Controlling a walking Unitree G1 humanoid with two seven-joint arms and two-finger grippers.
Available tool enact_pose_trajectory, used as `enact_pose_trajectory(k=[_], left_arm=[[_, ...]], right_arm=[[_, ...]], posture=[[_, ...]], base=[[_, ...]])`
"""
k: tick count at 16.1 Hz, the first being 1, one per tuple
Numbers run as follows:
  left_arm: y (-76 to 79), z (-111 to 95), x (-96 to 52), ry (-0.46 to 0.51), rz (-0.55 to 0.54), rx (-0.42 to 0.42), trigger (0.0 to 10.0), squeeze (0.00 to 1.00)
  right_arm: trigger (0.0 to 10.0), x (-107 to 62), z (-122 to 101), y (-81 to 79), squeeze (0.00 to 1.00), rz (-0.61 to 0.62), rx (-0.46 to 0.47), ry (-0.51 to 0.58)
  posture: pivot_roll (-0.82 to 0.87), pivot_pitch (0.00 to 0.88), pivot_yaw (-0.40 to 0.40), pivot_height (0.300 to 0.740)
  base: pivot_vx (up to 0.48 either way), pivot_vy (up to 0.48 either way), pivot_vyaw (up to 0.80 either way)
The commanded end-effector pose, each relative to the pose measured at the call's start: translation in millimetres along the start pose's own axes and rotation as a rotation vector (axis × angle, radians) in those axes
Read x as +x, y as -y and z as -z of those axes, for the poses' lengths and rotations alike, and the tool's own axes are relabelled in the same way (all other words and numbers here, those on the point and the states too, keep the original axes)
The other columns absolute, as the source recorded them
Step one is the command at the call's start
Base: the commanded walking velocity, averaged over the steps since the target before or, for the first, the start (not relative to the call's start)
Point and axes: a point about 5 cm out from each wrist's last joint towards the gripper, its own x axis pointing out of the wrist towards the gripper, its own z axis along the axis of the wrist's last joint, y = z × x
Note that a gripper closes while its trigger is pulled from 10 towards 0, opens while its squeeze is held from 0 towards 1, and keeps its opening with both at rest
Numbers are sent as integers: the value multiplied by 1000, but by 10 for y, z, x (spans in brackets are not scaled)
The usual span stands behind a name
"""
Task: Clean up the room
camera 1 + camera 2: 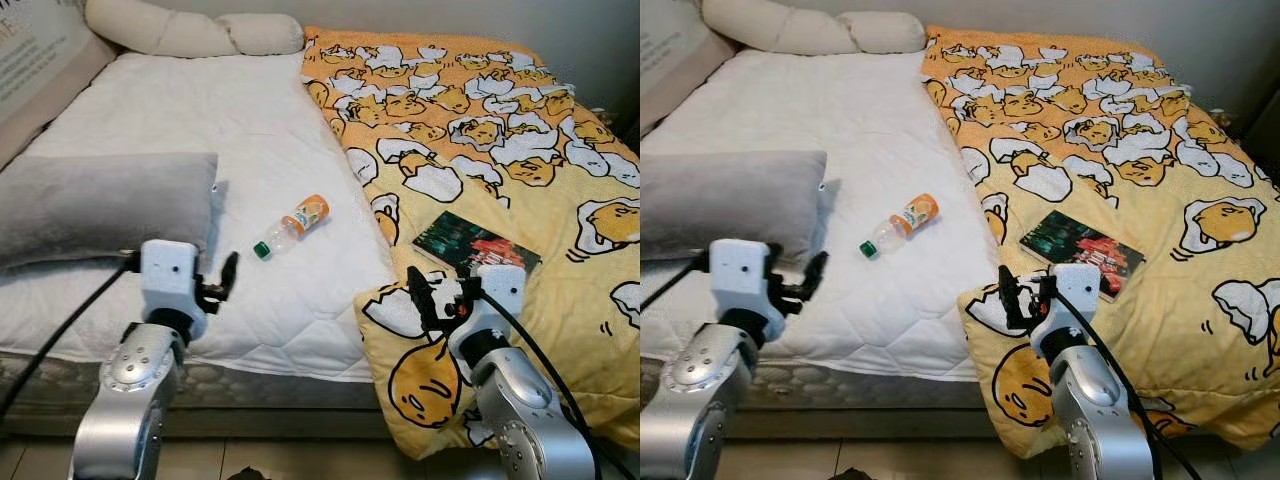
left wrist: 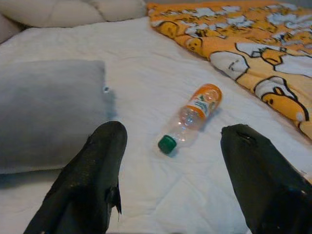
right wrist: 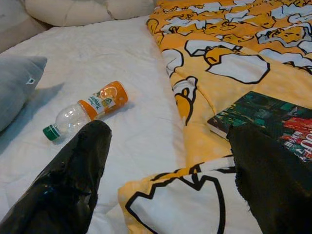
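The bottle [image 1: 291,226] lies mid-bed, cap toward the near edge—ahead of the left gripper [image 1: 222,280], its jaws released and nearer than the right gripper [image 1: 425,297], also released.

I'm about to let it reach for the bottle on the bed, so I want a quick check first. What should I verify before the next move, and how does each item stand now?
1. Left gripper open: ok, its fingers stand wide apart.
2. Plastic bottle reachable: ok, it lies on its side on the white mattress, nothing on top of it.
3. Green cap on: ok, it points toward the robot.
4. Path clear: ok, the grey pillow lies beside the route, apart from the bottle.
5. Right gripper free: ok, open, above the yellow blanket near the book.
6. Bottle contents: cannot tell.
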Motion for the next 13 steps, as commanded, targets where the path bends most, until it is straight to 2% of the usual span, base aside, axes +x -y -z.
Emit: enact_pose_trajectory(k=[1, 8, 13], left_arm=[[-12, -8, 21, 6, 4, 23, 10000, 0], [-11, -12, 37, 1, 10, 32, 10000, 0], [-15, -18, 51, 4, 11, 30, 10000, 0]], right_arm=[[10000, 0, -5, 7, 0, -1, 6, 1], [10000, 29, 19, 27, 0, 5, -13, -27], [10000, 46, -12, 27, 0, 24, 43, -29]], posture=[[5, 0, 21, 740], [12, 0, 14, 740], [13, 0, 14, 740]], base=[[0, 368, 0], [0, 294, 0], [0, 275, 0]])
